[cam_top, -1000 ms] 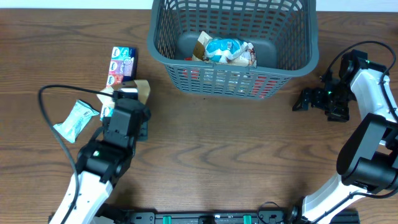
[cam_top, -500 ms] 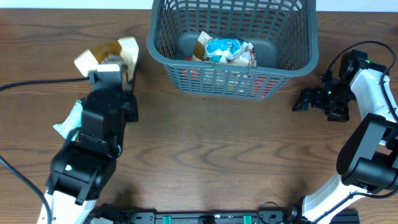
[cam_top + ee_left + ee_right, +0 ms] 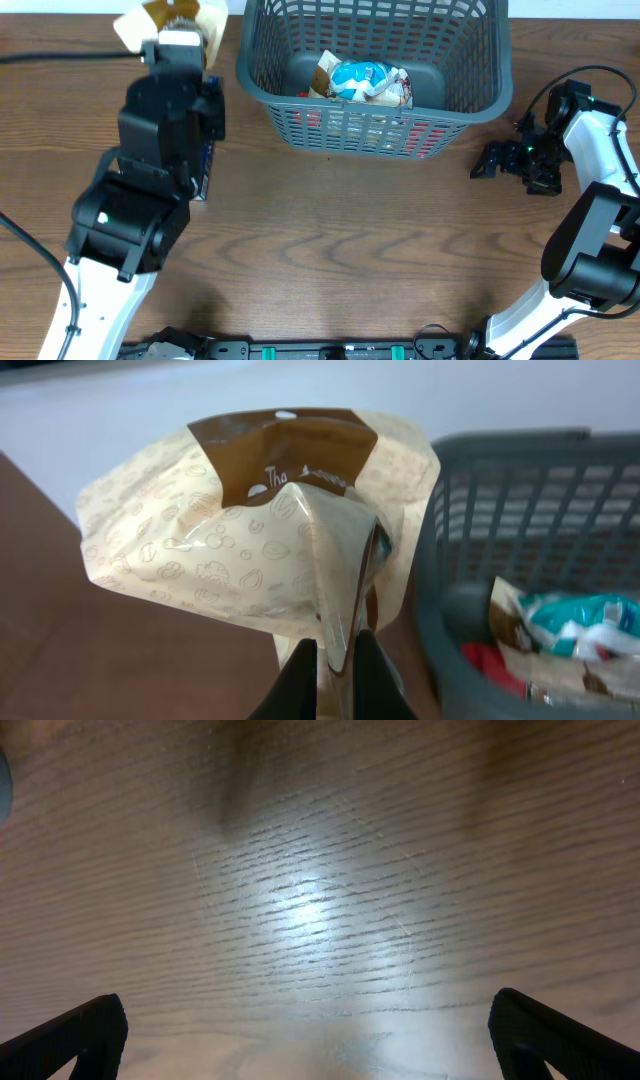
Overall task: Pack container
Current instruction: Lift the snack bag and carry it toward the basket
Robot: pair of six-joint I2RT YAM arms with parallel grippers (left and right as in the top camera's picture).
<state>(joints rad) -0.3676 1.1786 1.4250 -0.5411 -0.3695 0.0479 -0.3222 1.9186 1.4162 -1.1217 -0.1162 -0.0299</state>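
Raised since earlier, left gripper (image 3: 335,660) pinches a beige pouch (image 3: 230,530) left of the container (image 3: 370,128); only its wrist view shows the grip. Grey slotted container, far centre, seemingly part-filled. Right gripper (image 3: 310,1035) open.

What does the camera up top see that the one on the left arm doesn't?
Only overhead: the right claw, open over the table, right of the basket. Only left wrist: the left claw pinching a fold of the beige pouch, plus the pouch's brown top strip with hang hole. Both: pouch, basket, packets inside.
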